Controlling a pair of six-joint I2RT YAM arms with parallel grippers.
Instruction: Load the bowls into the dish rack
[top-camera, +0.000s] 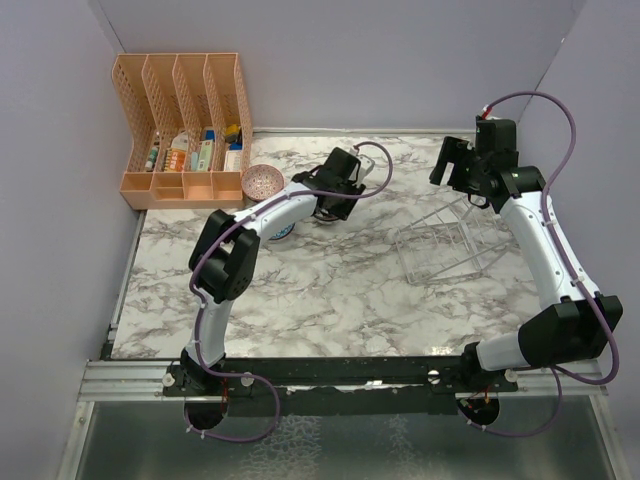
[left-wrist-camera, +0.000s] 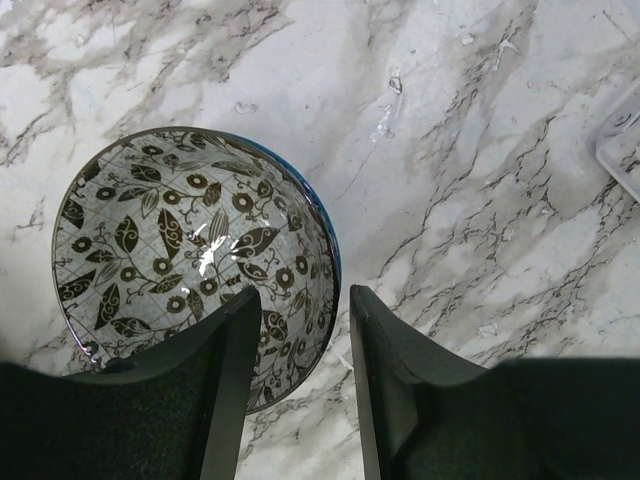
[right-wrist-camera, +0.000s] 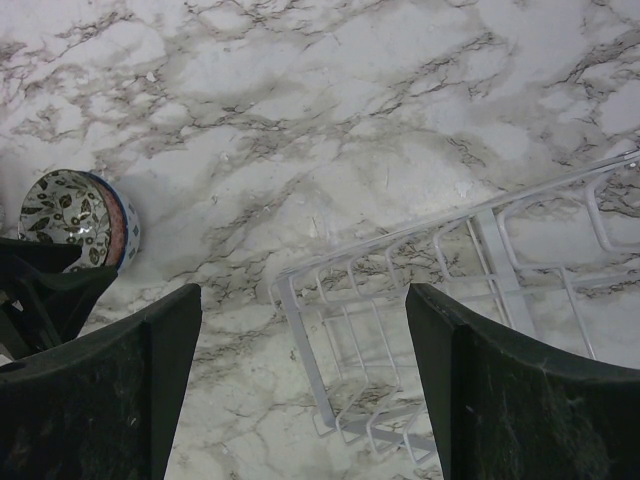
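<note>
A stack of bowls (right-wrist-camera: 75, 210) stands on the marble table; the top one is grey-white with black leaves, with pink and blue rims under it. It fills the left of the left wrist view (left-wrist-camera: 190, 250) and peeks out from under the left gripper in the top view (top-camera: 283, 232). My left gripper (left-wrist-camera: 305, 300) is open, one finger over the bowl's inside and one outside its rim; it also shows in the top view (top-camera: 322, 213). A pink-red bowl (top-camera: 262, 181) sits by the organizer. The clear dish rack (top-camera: 450, 245) lies at the right, empty. My right gripper (right-wrist-camera: 305, 290) is open above the rack's far edge.
An orange slotted organizer (top-camera: 185, 125) with small items stands at the back left. Purple walls close the back and both sides. A white edge (left-wrist-camera: 625, 150), probably the rack, shows at the right of the left wrist view.
</note>
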